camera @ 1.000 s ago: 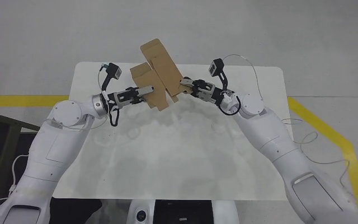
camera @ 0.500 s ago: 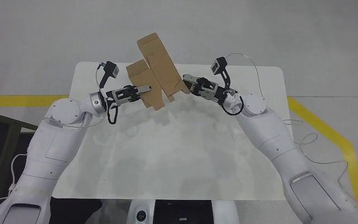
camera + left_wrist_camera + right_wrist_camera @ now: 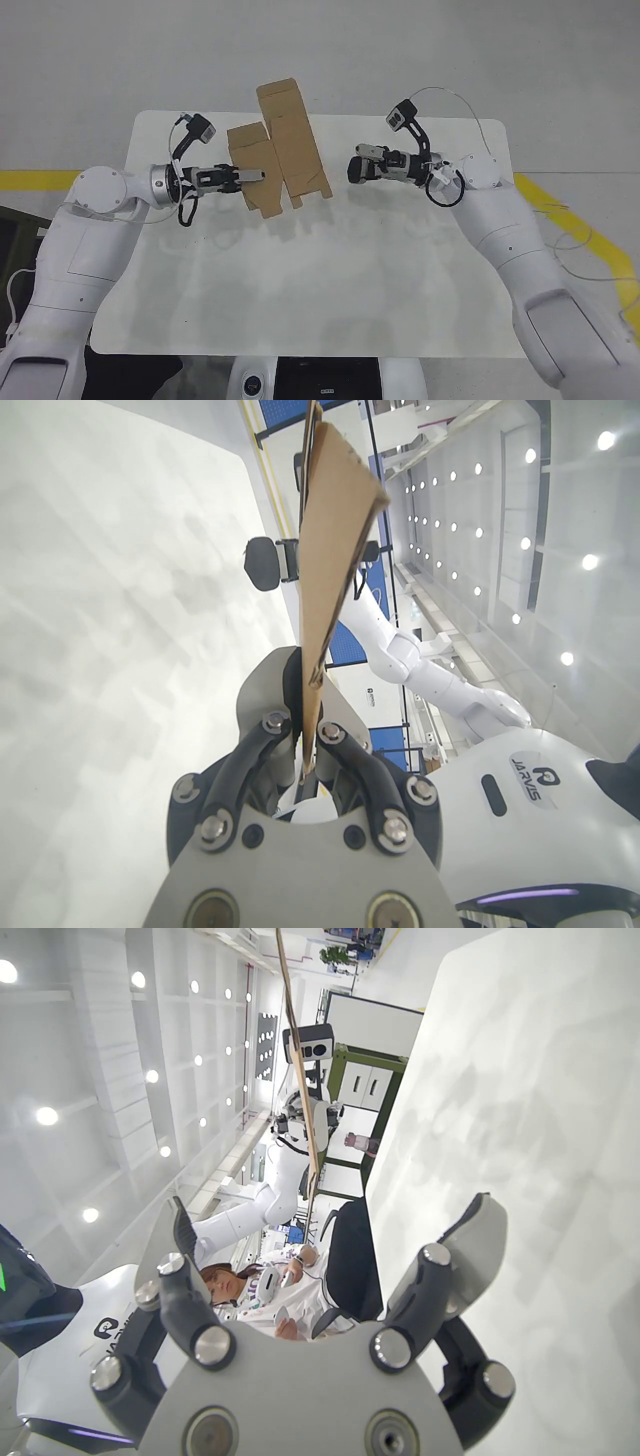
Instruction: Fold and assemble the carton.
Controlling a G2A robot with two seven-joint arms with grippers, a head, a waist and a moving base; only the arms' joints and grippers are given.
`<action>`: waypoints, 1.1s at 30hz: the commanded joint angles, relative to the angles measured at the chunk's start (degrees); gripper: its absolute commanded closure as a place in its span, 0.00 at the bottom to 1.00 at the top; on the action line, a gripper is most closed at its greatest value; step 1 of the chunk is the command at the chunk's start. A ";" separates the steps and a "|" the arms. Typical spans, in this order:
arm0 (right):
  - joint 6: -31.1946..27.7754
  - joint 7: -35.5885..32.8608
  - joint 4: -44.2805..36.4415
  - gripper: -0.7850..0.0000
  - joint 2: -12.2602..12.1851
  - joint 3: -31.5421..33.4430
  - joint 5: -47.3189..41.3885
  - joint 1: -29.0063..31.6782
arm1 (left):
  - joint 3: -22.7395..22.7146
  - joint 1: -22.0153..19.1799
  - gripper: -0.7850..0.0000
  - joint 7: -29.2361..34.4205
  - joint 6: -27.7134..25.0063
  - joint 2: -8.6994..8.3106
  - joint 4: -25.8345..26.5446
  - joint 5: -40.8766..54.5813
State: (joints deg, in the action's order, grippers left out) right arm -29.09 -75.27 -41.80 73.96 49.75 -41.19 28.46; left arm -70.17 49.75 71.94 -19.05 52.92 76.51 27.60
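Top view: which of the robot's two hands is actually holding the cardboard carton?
The left gripper: its fingers are shut on the carton edge. The right gripper is open, empty and apart from the carton.

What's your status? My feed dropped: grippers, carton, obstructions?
Left gripper shut on carton, flat, unassembled, above table. Right gripper open, apart from carton. No obstruction seen.

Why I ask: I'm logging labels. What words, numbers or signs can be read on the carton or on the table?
On the carton: none; the brown cardboard faces in view are plain.
On the table: none; the white top carries no text or sign.
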 commanded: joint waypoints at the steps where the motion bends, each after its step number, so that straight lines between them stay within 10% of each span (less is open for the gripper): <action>1: 0.72 -0.65 -0.03 0.00 0.02 -0.36 1.26 -0.82 | 0.13 0.14 1.00 1.70 -0.09 -0.07 0.30 -0.14; 18: -0.98 1.05 0.39 0.00 2.24 -3.47 -0.14 -1.70 | 2.92 1.76 1.00 6.52 0.70 0.11 2.92 0.15; 33: -2.35 2.41 -1.48 1.00 3.29 -6.01 1.20 -1.92 | 3.41 2.06 1.00 6.25 2.20 0.28 3.39 1.35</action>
State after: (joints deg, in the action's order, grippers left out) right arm -31.55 -72.75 -43.28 77.23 43.83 -39.87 26.55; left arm -66.72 51.82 78.24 -16.79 53.20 79.91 28.97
